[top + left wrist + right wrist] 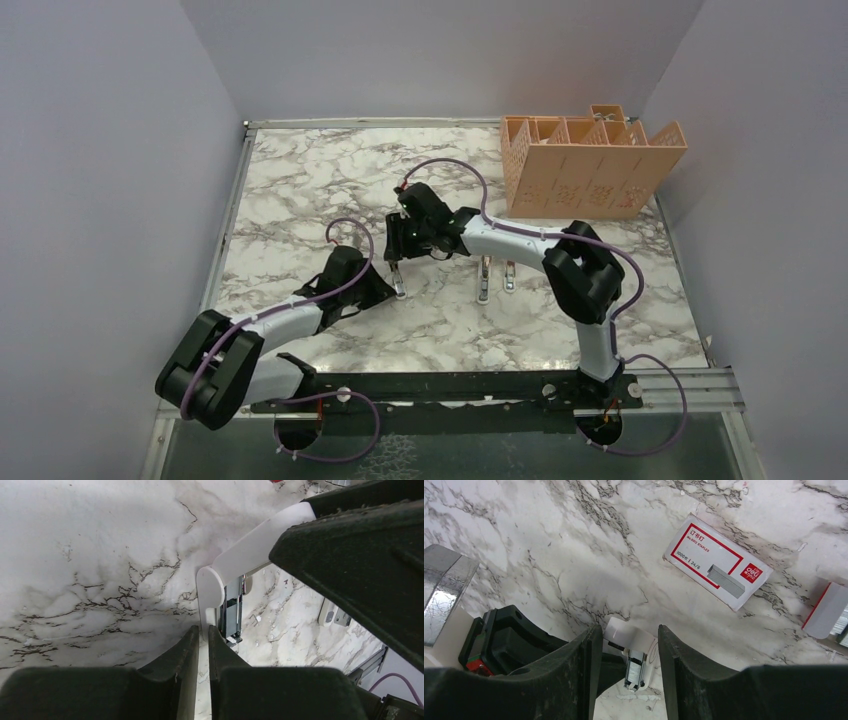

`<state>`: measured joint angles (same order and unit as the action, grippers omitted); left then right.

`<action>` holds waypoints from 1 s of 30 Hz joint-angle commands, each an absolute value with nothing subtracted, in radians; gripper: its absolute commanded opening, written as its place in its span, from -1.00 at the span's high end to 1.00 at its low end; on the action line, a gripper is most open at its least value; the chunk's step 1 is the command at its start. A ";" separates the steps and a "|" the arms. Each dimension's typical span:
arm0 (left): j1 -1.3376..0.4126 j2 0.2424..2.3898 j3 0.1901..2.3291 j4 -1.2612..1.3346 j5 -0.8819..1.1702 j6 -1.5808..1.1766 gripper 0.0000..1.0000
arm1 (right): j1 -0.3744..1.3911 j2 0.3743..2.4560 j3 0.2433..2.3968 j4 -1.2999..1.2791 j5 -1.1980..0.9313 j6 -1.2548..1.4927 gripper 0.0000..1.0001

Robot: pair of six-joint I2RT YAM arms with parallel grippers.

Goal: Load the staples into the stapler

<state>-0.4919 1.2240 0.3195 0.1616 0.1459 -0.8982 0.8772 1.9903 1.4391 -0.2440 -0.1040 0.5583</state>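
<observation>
From above, the marble table [300,180] carries a small white stapler [401,287] near its middle, a little toward the left edge. The left gripper [390,288] reaches it from the near left, and the right gripper [398,252] hangs just behind it, toward the far edge. Right of the stapler, apart from it, lie two more staplers; the staples themselves are too small to make out here. An orange organizer [590,170] stands at the far right corner.

In the left wrist view, the left gripper [204,637] has its fingers [175,665] pressed almost together. A thin white edge of the stapler [250,545] runs down into the slit between them, so they pinch the stapler. Its metal channel [231,612] shows just beyond the fingertips.

In the right wrist view, the right gripper [630,627] is spread, one finger on each side of the stapler [626,636] and neither touching it. Beyond it the red-and-white staple box [716,562] lies flat on the marble. At the frame's right edge sits the grey tray [826,611], with the silvery staples [842,629] partly cut off by the frame.
</observation>
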 commanded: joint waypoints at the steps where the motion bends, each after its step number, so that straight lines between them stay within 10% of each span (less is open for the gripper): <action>1: -0.488 1.258 0.330 0.130 0.127 -0.840 0.77 | 0.884 2.010 1.483 -0.247 -0.153 0.541 0.05; 11: -0.488 1.302 0.380 0.051 0.082 -0.777 0.82 | 0.885 1.962 1.418 -0.268 -0.167 0.516 0.43; 30: -0.489 1.288 0.393 0.007 0.049 -0.752 0.89 | 0.915 1.803 1.252 -0.261 -0.231 0.531 0.45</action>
<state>-0.4919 1.2812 0.3973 0.1135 0.1150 -0.7948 0.9031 1.8450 1.2797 -0.2333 -0.1814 0.5331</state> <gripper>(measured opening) 0.068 0.273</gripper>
